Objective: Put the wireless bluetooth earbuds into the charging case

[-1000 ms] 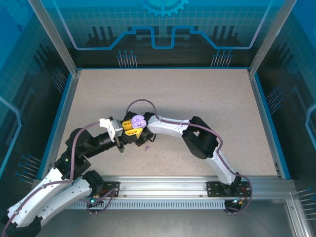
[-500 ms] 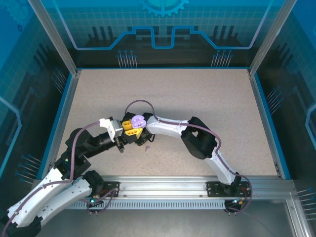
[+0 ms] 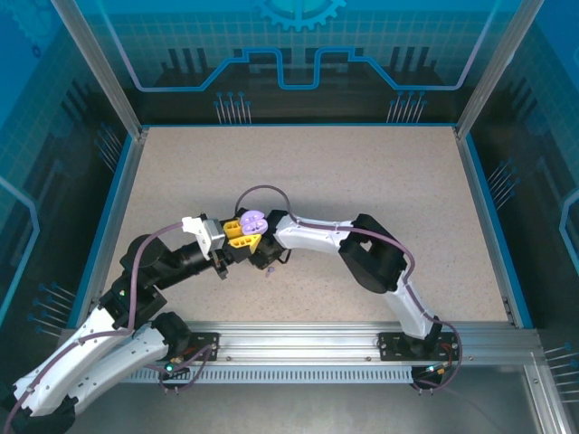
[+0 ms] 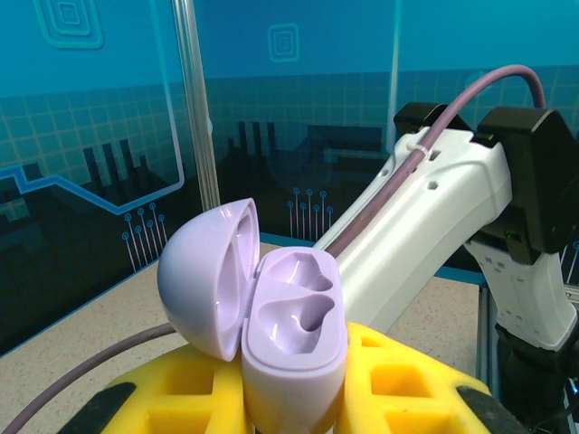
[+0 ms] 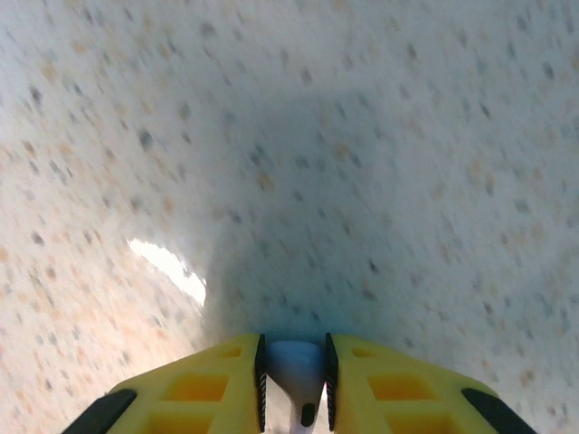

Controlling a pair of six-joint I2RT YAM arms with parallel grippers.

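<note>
Left wrist view, left jaws clamped on open lilac charging case (image 4: 294,357), right jaws pinching pale earbud (image 5: 293,363) by speckled bench (image 5: 380,172)

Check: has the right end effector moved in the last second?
Yes. In the top view the right end effector has shifted slightly to the right, at the earbud on the table.

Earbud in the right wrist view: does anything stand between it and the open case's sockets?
Nothing visible does. The right gripper is shut on the earbud close to the table. The left gripper holds the case with its lid swung open, and both sockets are empty and uncovered.
</note>
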